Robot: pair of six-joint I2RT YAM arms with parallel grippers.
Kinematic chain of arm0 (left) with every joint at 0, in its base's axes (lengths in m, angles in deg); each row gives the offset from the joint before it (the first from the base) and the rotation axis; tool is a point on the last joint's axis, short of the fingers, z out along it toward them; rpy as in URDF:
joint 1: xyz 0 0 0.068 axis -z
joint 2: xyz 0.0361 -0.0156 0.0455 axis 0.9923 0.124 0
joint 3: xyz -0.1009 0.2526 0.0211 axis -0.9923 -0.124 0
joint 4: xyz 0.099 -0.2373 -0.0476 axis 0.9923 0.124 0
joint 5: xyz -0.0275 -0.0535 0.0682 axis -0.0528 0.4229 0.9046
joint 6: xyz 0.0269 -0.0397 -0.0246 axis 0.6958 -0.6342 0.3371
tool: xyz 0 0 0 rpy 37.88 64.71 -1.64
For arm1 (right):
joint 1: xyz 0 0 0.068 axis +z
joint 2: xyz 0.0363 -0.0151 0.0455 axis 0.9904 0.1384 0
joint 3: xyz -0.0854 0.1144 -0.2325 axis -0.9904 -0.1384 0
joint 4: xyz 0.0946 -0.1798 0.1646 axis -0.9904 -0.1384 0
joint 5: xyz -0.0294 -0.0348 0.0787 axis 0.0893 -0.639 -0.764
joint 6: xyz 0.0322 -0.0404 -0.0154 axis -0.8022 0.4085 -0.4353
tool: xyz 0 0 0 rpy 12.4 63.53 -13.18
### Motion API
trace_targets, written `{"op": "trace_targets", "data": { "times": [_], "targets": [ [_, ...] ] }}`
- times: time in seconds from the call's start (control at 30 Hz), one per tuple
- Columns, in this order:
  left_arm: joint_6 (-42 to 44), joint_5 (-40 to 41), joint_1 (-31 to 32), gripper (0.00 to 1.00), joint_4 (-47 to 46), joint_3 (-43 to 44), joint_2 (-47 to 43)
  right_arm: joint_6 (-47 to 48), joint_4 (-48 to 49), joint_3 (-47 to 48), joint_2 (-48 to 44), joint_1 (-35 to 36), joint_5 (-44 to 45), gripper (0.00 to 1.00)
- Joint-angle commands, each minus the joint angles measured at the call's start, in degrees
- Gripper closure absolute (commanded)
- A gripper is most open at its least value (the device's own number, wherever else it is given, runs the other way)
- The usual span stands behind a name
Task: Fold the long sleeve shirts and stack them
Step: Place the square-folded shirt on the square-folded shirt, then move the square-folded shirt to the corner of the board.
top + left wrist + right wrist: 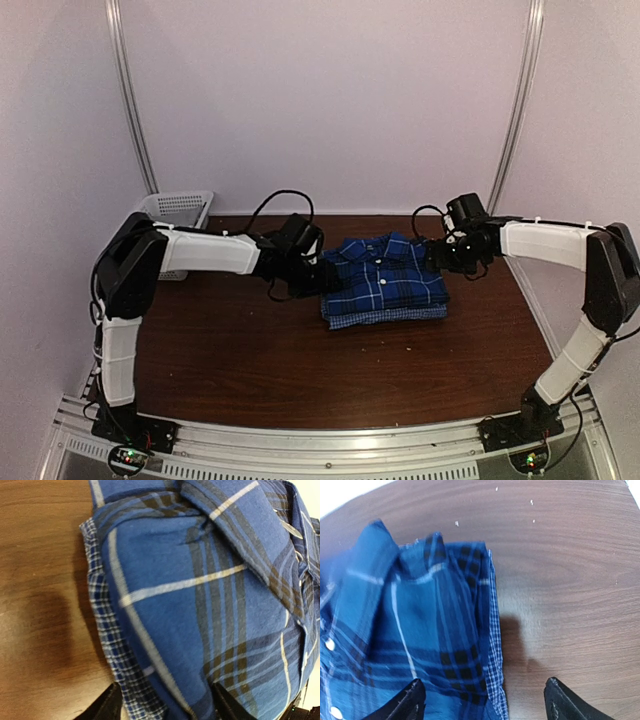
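The dark plaid shirt (385,280) lies folded, collar up, on the paler small-check shirt (380,318), which shows only as a strip along the stack's near edge. My left gripper (318,278) is open at the stack's left edge. In the left wrist view its fingertips (107,705) straddle the edges of the plaid shirt (200,605) and the check shirt (107,630). My right gripper (437,255) is open at the stack's right edge. In the right wrist view the right gripper (485,702) spans the plaid shirt (420,630), the check edge (495,650) and bare table.
A white mesh basket (180,208) stands at the back left corner of the brown wooden table (300,370), behind my left arm. White walls close the back and sides. A few white specks (456,523) lie on the wood.
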Motion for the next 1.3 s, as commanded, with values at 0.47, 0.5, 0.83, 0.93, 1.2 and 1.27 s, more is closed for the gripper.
{"op": "trace_targets", "data": {
  "times": [0.47, 0.5, 0.83, 0.93, 1.2, 1.27],
  "targets": [
    [4.0, 5.52, -3.23, 0.21, 1.63, -10.66, -19.84, -4.28, 19.03, -0.8, 10.8, -8.12, -24.53, 0.0],
    [4.0, 5.61, -3.41, 0.21, 1.65, -11.01, -20.63, -4.46, 19.49, -1.11, 11.33, -8.13, -24.9, 0.0],
    [3.83, 5.8, -4.33, 0.21, 1.62, -12.85, -24.99, -6.27, 24.31, -5.61, 15.28, -8.27, -28.77, 0.04],
    [3.83, 5.75, -4.44, 0.21, 1.65, -12.78, -25.53, -6.45, 25.62, -6.92, 15.19, -8.0, -29.88, 0.06],
    [4.02, 5.24, -4.71, 0.21, 1.65, -11.19, -26.65, -8.61, 27.9, -10.25, 12.99, -4.26, -30.03, 0.07],
    [4.09, 4.85, -4.71, 0.21, 1.8, -10.78, -26.74, -9.74, 28.79, -10.66, 12.69, -2.3, -29.94, 0.07]
  ]
}}
